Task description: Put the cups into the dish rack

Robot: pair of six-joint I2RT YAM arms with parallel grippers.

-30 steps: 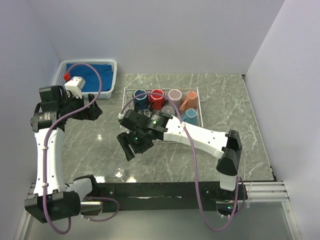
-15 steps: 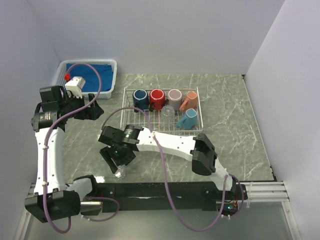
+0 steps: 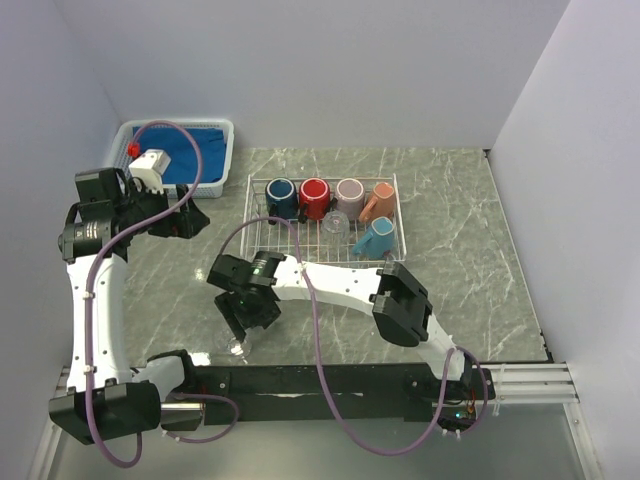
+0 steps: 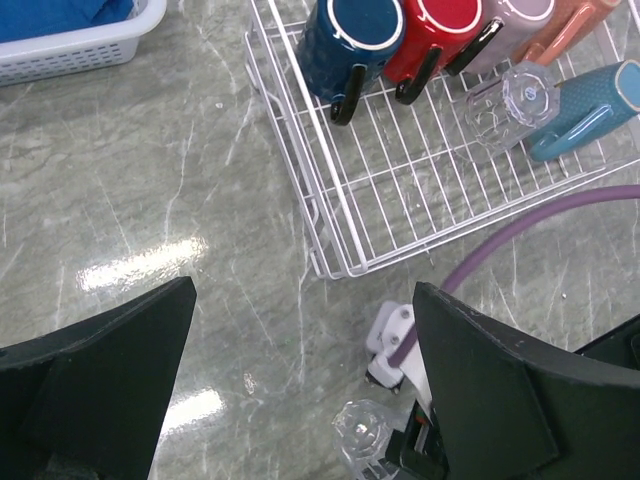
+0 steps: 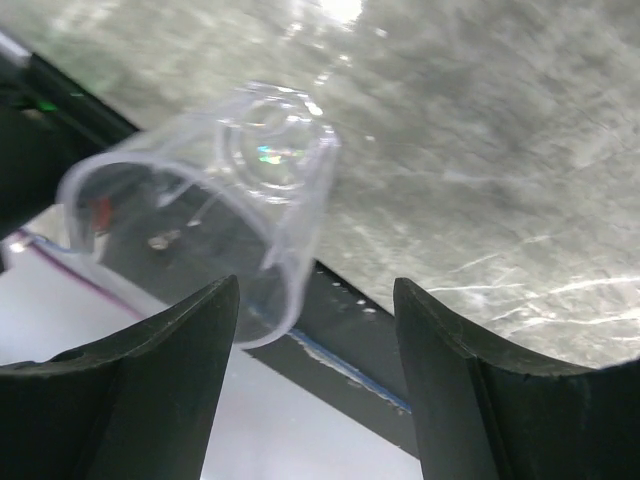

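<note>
The white wire dish rack (image 3: pixel 291 248) holds a navy mug (image 3: pixel 281 197), a red mug (image 3: pixel 314 197), a mauve mug (image 3: pixel 349 192), a salmon mug (image 3: pixel 380 201), a light blue mug (image 3: pixel 378 236) on its side and one clear glass cup (image 3: pixel 335 222). A second clear glass cup (image 3: pixel 237 346) sits at the table's near edge. My right gripper (image 3: pixel 243 326) is open right over it. In the right wrist view the glass (image 5: pixel 205 205) lies just ahead of the open right gripper (image 5: pixel 315 300), nearer the left finger. My left gripper (image 3: pixel 190 220) is open and empty, held high left of the rack.
A white plastic basket (image 3: pixel 222 128) with blue cloth stands at the back left. The black base rail (image 3: pixel 330 378) runs just in front of the near glass. In the left wrist view the rack (image 4: pixel 335 225), the near glass (image 4: pixel 362 432) and the right arm's purple cable (image 4: pixel 520 225) show.
My right gripper has come down towards the clear glass cup at the near edge. The left arm has barely moved.
</note>
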